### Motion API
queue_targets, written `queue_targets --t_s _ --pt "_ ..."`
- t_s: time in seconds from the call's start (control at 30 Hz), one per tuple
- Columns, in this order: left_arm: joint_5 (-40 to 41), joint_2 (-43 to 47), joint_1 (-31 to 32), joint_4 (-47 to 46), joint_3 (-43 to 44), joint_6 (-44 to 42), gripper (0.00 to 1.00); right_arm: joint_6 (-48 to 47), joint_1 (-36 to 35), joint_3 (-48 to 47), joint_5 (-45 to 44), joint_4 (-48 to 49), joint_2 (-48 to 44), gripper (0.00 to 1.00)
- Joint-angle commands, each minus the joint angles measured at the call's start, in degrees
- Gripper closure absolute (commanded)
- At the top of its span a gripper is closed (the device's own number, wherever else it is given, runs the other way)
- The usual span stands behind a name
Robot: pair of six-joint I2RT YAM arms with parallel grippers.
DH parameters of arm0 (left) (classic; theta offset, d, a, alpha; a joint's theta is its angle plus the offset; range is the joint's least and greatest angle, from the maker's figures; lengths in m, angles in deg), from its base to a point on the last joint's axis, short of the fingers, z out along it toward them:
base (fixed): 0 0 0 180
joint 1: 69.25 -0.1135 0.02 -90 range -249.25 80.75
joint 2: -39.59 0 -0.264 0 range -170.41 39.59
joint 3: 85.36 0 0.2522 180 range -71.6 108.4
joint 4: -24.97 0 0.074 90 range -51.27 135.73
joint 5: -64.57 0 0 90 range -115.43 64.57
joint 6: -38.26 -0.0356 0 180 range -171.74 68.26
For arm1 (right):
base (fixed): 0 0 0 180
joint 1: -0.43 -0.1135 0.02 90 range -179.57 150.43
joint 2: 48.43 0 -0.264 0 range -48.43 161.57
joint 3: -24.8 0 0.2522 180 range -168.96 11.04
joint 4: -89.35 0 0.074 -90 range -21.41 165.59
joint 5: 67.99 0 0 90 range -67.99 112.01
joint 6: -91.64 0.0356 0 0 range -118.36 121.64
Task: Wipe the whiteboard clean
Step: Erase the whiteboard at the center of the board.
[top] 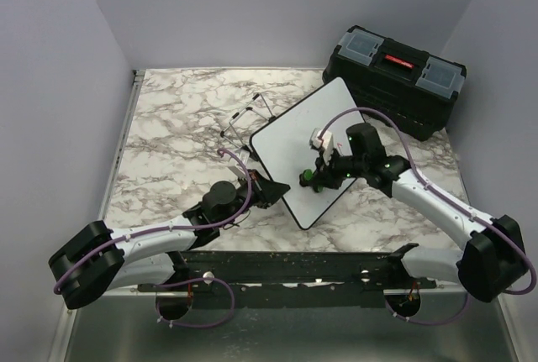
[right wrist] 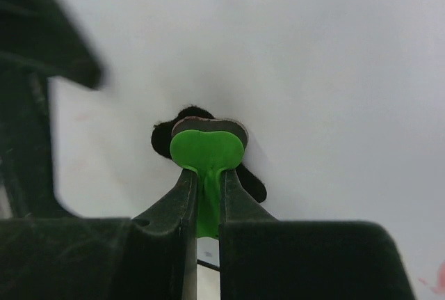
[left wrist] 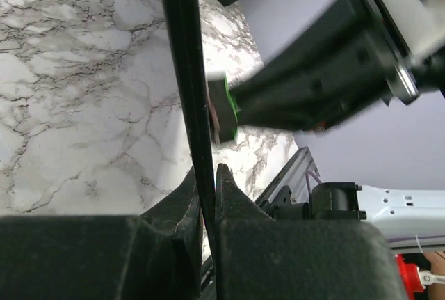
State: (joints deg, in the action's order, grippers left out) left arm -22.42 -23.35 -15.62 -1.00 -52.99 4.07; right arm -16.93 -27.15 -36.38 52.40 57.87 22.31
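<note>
The black fingers of the left gripper (left wrist: 207,187) are seen closest in the left wrist view. They are closed tight on the thin black rim of the whiteboard (top: 290,139), which appears there edge-on as a dark bar running up the picture. From above, this grip is placed on the whiteboard's near left edge.

The right gripper (right wrist: 206,182) is clamped on the green handle of a small eraser (right wrist: 207,148). The eraser's dark felt pad is pressed against the whiteboard's white face, in the near half and not far from the edge held by the left gripper.

The whiteboard is set cornerwise on the marble table (top: 168,135). A black toolbox (top: 393,79) with a red handle is placed just beyond the whiteboard's far right corner, and a thin wire easel stand (top: 246,117) lies near its far left edge.

Part of the whiteboard's right side is covered by the right arm in the top view. Most of the felt pad is hidden behind the green handle. Faint reddish traces are visible at the whiteboard's margins in the right wrist view, too blurred to be read. The whiteboard is raised at the gripped edge, but it cannot be told whether it touches the toolbox.
</note>
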Motion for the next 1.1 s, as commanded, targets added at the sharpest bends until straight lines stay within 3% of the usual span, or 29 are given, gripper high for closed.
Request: queue_targets --t_s 0.0,0.2,0.33,0.5,0.67,0.77,0.87,0.97,1.07 --pt "-0.19 1.72 1.39 -12.95 2.91 0.26 1.00 -9.20 -9.16 0.40 15.73 -12.15 -1.67 0.99" --pt "1.21 2.44 1.42 -11.67 3.16 0.02 1.00 -14.66 -12.86 1.17 10.14 -16.55 -0.82 0.99" --pt "0.79 3.29 1.40 -10.72 3.31 -0.67 1.00 -13.04 -12.28 2.03 -4.31 -15.55 -1.41 0.99" --pt "-0.38 4.16 1.39 -8.93 3.24 -1.54 1.00 -12.31 2.41 4.83 -7.19 -7.51 -4.44 0.99" --pt "-2.19 4.25 1.35 -8.44 3.11 -1.84 1.00 -11.90 15.99 4.15 -9.29 1.21 3.50 0.99" --pt "-2.93 4.49 1.35 -8.35 3.06 -2.09 1.00 -9.41 23.56 1.66 -9.17 4.75 10.66 0.99" --pt "-2.96 4.96 1.28 -8.06 2.86 -2.41 1.00 -10.58 27.85 -1.10 -6.16 2.43 15.28 0.99" --pt "-2.98 5.11 1.31 -7.99 2.74 -2.77 1.00 -15.35 28.92 -0.31 0.37 -1.97 15.20 0.99" --pt "-2.98 4.31 1.18 -8.41 3.02 -2.98 1.00 -20.20 28.60 1.38 12.23 -6.69 11.50 0.99"
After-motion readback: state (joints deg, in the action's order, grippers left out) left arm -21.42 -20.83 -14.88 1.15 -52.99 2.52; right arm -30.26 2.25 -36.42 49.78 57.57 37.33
